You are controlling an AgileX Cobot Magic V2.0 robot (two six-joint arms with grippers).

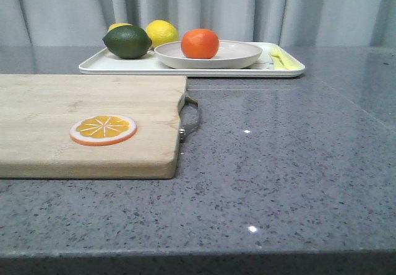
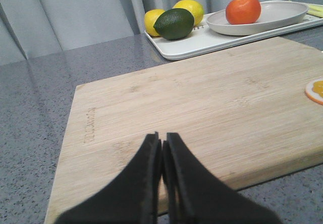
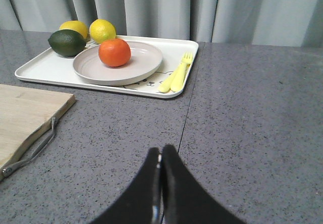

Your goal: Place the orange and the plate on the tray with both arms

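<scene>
1. The tray point(image 1: 93, 66) carried the plate point(image 1: 244, 57), so I judged the task complete.
2. The orange point(image 1: 200, 43) sat inside the plate.
3. I saw the left gripper point(image 2: 162, 148) and right gripper point(image 3: 161, 158) empty, jaws pressed together.

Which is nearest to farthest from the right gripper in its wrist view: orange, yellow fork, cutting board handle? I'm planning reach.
From the right gripper:
1. Cutting board handle, on the board's end.
2. Yellow fork, on the tray's near side.
3. Orange, on the plate.
</scene>
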